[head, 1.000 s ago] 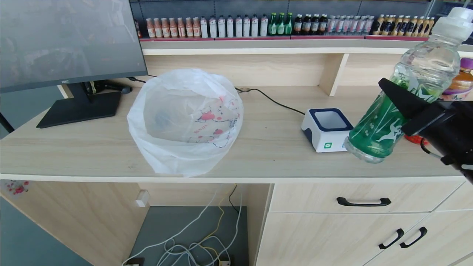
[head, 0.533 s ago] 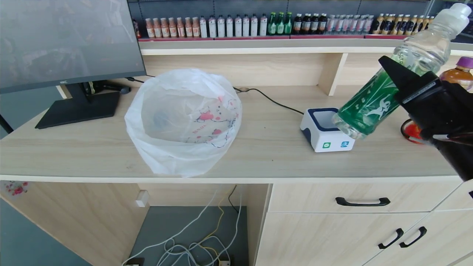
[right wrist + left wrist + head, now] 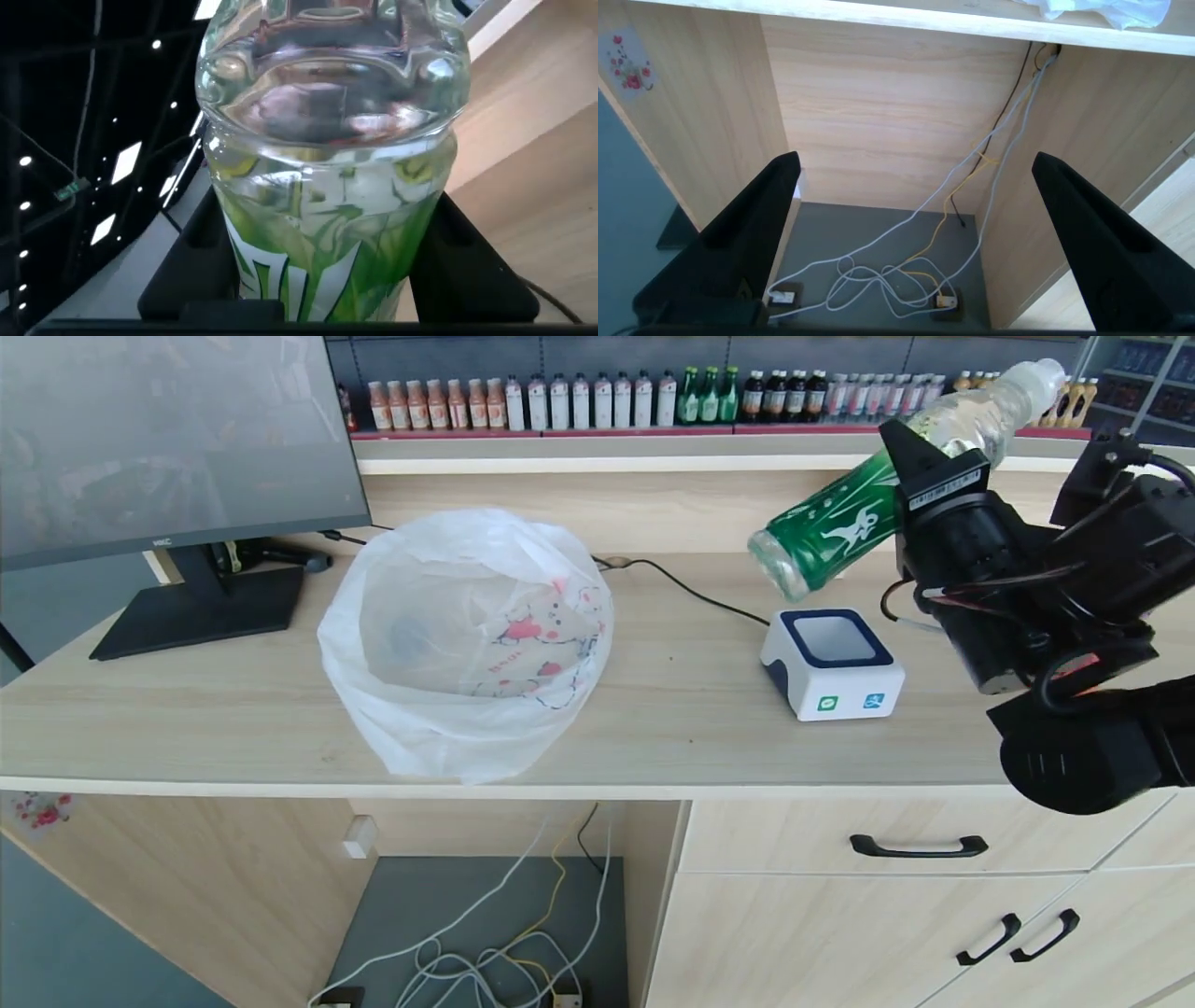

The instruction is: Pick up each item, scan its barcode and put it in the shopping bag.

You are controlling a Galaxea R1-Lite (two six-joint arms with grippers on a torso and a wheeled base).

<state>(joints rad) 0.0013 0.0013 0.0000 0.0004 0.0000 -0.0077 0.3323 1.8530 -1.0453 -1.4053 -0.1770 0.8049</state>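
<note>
One bottle (image 3: 836, 527): green label, clear upper part, tilted with its base lowest; held in the air above and just behind the scanner (image 3: 831, 663), touching neither it nor the counter (image 3: 691, 728).
Right gripper (image 3: 920, 462): clamped on the bottle's middle, one black finger on each side.
Left gripper (image 3: 917, 168): fingers spread wide, holding nothing, below the counter's edge, facing cables (image 3: 906, 280) on the floor.
Shopping bag (image 3: 467, 644): white, mouth open, standing on the counter left of the scanner, well apart from the bottle.
Monitor (image 3: 168, 439): at the counter's back left.
</note>
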